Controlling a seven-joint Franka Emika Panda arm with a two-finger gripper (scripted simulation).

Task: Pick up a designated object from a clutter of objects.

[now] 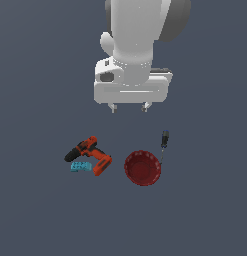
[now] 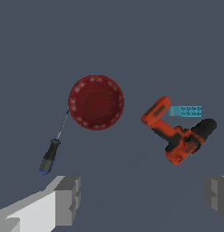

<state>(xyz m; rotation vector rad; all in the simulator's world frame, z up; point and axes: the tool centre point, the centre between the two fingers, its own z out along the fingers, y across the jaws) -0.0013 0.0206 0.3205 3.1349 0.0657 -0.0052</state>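
The designated object, an orange-red drill (image 1: 90, 154) (image 2: 177, 134) with a black nose, lies on its side at the exterior view's left. A small teal brick (image 1: 80, 167) (image 2: 190, 111) lies right against it. A dark-red bowl (image 1: 142, 168) (image 2: 96, 102) sits in the middle, and a thin black-handled screwdriver (image 1: 164, 143) (image 2: 53, 148) lies beside the bowl's rim. My gripper (image 1: 128, 107) (image 2: 141, 198) hangs open high above the floor, apart from all the clutter, with nothing between its fingers (image 2: 68, 199).
The four items rest on a flat dark grey floor (image 1: 40, 210). The arm's white body (image 1: 137, 45) fills the upper middle of the exterior view.
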